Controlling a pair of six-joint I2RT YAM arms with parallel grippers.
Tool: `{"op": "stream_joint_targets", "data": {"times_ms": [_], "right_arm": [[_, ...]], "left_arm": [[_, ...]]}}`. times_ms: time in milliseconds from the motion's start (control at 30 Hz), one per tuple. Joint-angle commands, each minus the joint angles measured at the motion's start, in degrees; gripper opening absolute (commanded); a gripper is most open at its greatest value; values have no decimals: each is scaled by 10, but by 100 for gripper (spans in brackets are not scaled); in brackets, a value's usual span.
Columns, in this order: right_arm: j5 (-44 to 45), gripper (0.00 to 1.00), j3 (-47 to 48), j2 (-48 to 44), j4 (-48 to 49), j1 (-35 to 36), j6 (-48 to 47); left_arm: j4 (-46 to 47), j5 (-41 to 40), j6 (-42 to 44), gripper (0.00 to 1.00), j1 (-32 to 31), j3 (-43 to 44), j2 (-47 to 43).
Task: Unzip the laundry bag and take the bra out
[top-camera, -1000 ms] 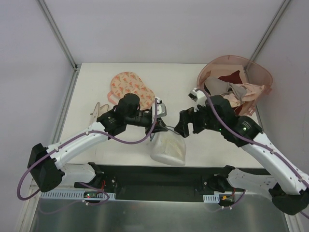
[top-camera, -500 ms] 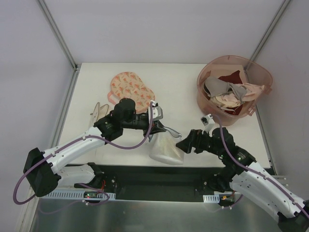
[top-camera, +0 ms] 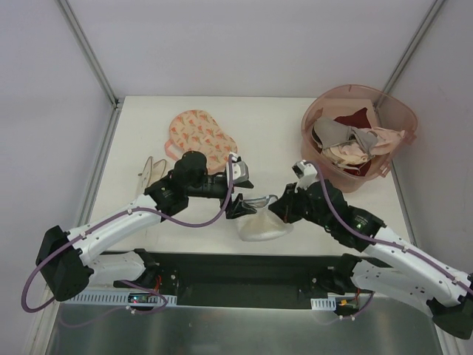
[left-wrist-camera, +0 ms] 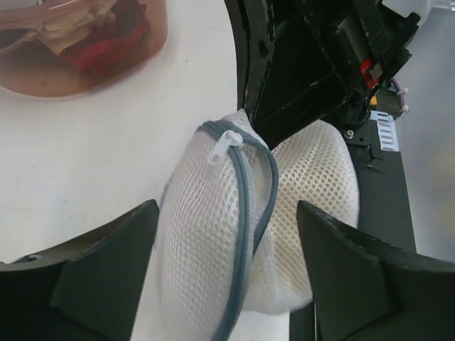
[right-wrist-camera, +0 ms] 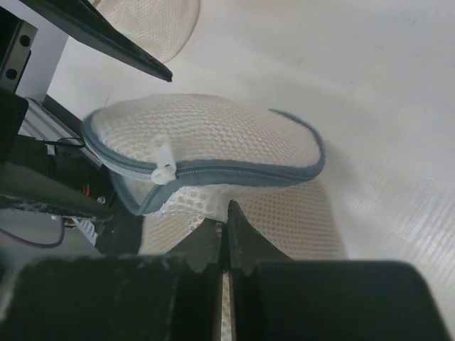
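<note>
The laundry bag (top-camera: 263, 220), a white mesh pouch with a grey-blue zipper rim, sits near the table's front edge between both grippers. My left gripper (top-camera: 243, 194) stands open, its fingers (left-wrist-camera: 106, 273) on either side of the laundry bag (left-wrist-camera: 213, 234) without touching it. My right gripper (top-camera: 276, 210) is shut, pinching the mesh of the laundry bag (right-wrist-camera: 213, 131) just below the rim. The white zipper pull (right-wrist-camera: 162, 169) sits near one end of the rim. The bra is hidden inside; only a yellowish tint shows through the mesh.
A pink translucent tub (top-camera: 384, 103) with beige, grey and maroon garments stands at the back right. A flat pink printed pouch (top-camera: 198, 135) lies behind the left arm, and a small beige item (top-camera: 150, 171) lies to its left. The black front rail runs just below the bag.
My left gripper has let go and opened. My right arm came down and shut on the bag's mesh. The bag shifted right and tipped flatter.
</note>
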Motion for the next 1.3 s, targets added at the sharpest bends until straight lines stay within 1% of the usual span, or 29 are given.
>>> {"op": "stream_joint_targets", "data": {"times_ms": [0,67,200,433,633,767,833,867,900,967,1000,1100,1133,1167,1267], "right_arm": [[90,1,63,21,-41,30,-53],[96,1,65,24,-41,39,-56],[117,1,67,29,-43,54,-54],[143,1,80,64,-40,76,-43],[156,1,94,85,-39,92,-44],[153,1,95,89,-37,92,-46],[153,1,97,93,-33,93,-43],[153,1,95,95,-32,93,-43],[153,1,96,98,-31,94,-42],[153,1,97,101,-32,94,-41],[153,1,100,102,-33,96,-41],[158,1,102,101,-40,97,-37],[160,1,102,101,-42,98,-36],[163,1,101,99,-42,99,-34],[167,1,98,91,-42,102,-33]], "left_arm": [[5,7,-10,84,-2,-7,-29],[1,-9,0,85,-1,-11,-44],[-4,-12,1,85,-2,-8,-52],[-2,17,-74,81,-7,23,7],[3,6,-77,80,-11,14,19],[14,1,-84,78,-14,7,27],[34,5,-84,72,-16,0,40],[39,6,-101,69,-16,-1,43],[49,4,-105,62,-16,-3,52],[60,6,-113,54,-16,-6,59],[70,7,-117,41,-16,-12,63],[105,0,-127,19,-16,-20,67],[109,0,-129,7,-16,-19,70],[109,-1,-129,0,-16,-17,71],[102,-1,-131,0,-16,-7,75]]}}
